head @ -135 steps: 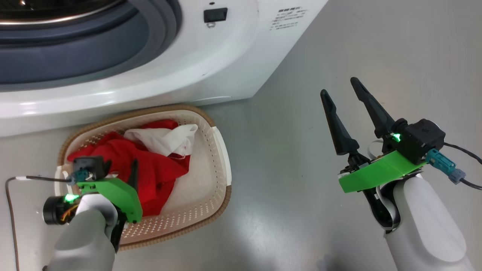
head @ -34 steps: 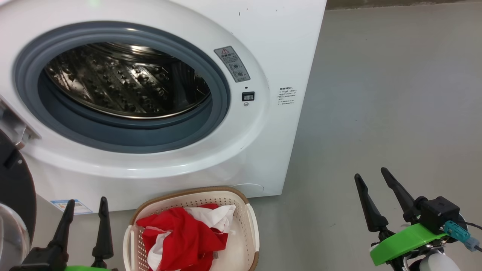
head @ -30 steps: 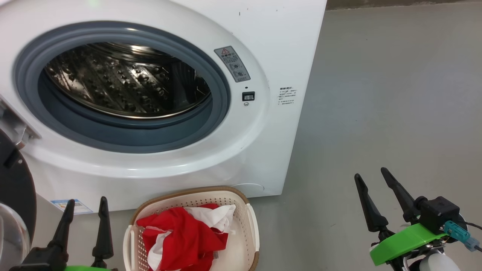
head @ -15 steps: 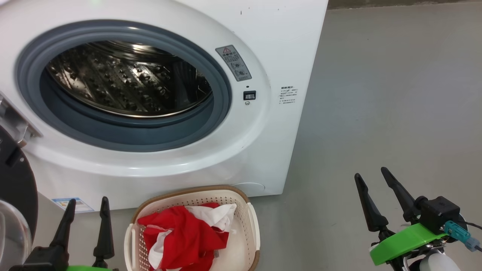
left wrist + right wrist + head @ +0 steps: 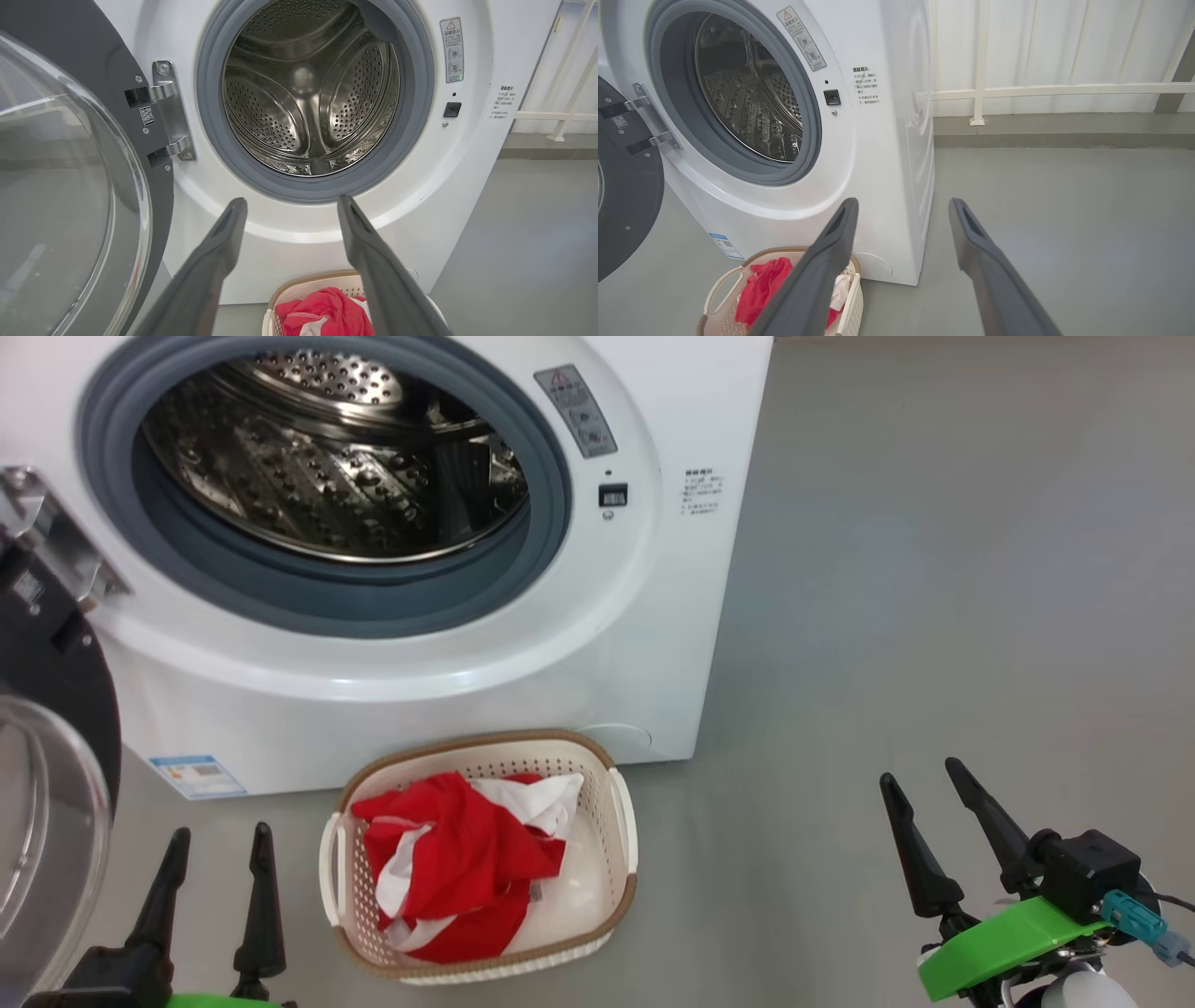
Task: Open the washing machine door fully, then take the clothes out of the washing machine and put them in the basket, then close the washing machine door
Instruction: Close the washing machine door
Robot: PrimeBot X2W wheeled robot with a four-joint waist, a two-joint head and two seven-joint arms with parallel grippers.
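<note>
Washing machine door (image 5: 56, 691) stands swung open at far left, with the left gripper (image 5: 219, 833) just beside it, fingers spread and empty. Centre, the clothes (image 5: 457, 859) lie in the basket (image 5: 485, 747) before the washing machine (image 5: 373, 709). Rightmost, the right gripper (image 5: 919, 772) hovers spread, empty, above the floor (image 5: 934, 569).

In the head view the left edge cuts off the washing machine door (image 5: 65, 681) and the top edge the washing machine (image 5: 560, 644). The printed label (image 5: 700, 490) on its front is too small to read. The clothes (image 5: 457, 859) cover most of the floor of the basket (image 5: 621, 821). In the left wrist view the bottom edge cuts the basket, and a finger (image 5: 373, 261) of the left gripper (image 5: 290, 201) hides its right part.
</note>
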